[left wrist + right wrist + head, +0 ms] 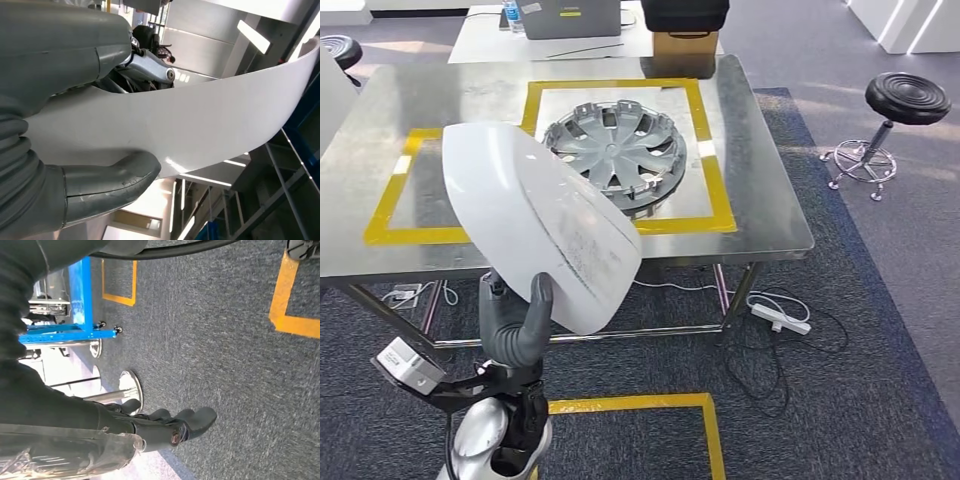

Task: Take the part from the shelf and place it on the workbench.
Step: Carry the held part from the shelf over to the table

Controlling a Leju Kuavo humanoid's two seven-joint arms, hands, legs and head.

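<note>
White and curved, the part (539, 225) is held up by the left hand (515, 325), whose fingers (109, 182) are wrapped around its bottom edge, and it hangs over the near edge of the shiny metal counter (761, 190). At 1 o'clock from the part, a grey wheel cover (622, 150) lies on the counter inside yellow tape. The right hand (166, 427) hangs over the carpet floor (226, 350), its fingers loose and holding nothing.

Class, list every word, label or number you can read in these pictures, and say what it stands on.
None reads clearly.
Faint grey print on the white curved panel in the left hand: too blurred.
White tag on the wrist bracket: too small.
Bottle label behind the table: too small.
</note>
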